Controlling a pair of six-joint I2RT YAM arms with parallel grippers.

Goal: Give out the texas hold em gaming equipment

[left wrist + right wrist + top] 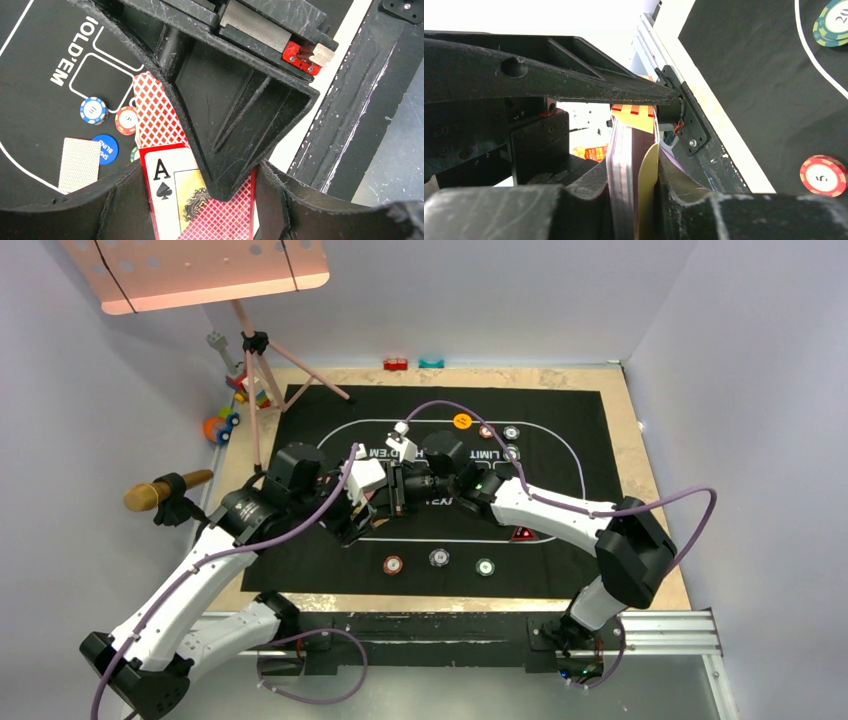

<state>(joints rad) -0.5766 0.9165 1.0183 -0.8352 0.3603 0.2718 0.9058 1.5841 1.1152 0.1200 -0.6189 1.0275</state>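
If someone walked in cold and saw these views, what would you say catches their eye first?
Probably the two arms meeting over the middle of the black mat, the left gripper and right gripper nose to nose. Next, the cards clamped edge-on in the right gripper, and the ace of spades pinched in the left. Then three chips in a row near the mat's front edge.

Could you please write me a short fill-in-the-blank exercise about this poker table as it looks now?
The ace in the left wrist view is the ace of ____.
Along the near edge of the mat, ____ chips lie in a row.
The button at the mat's far side is coloured ____.
The right tool is shut on a deck of ____.
Missing words: spades; three; orange; cards.
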